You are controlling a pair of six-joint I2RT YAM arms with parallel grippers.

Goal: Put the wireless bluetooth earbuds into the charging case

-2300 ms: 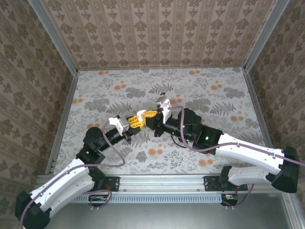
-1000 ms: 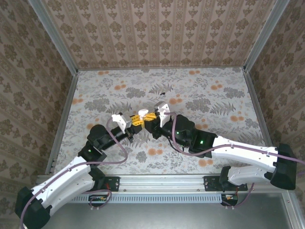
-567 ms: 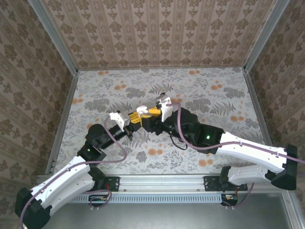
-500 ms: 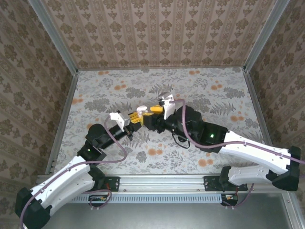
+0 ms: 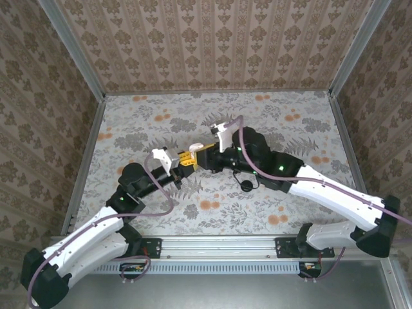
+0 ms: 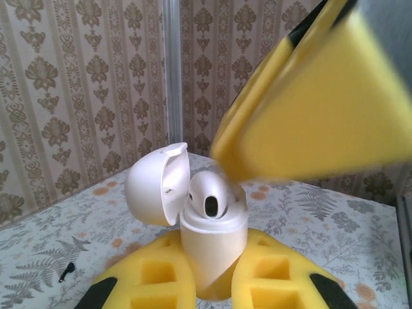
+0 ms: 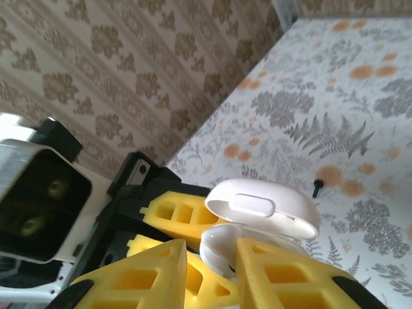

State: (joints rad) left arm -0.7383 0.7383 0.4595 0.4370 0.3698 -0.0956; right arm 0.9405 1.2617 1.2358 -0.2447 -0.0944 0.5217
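Observation:
My left gripper (image 6: 215,261) is shut on the white charging case (image 6: 214,248), holding it upright between its yellow foam fingers (image 6: 151,277). The case lid (image 6: 154,187) hangs open to the left. A white earbud (image 6: 209,196) sits in the mouth of the case. My right gripper (image 7: 212,257) comes down from above with its yellow fingers (image 7: 290,277) close beside that earbud (image 7: 222,244), just under the lid (image 7: 264,207). From above, the two grippers meet at mid-table, the left gripper (image 5: 185,161) against the right gripper (image 5: 205,156).
A small black speck (image 6: 66,270) lies on the floral tabletop (image 5: 290,129) beyond the case, seen as the same speck (image 7: 317,187) from the right wrist. Patterned walls (image 5: 212,45) and metal rails enclose the table. Open tabletop lies on all sides of the grippers.
The right gripper widened, then narrowed again beside the earbud, and its wrist turned, still at the case. The left gripper stayed shut and shifted slightly.

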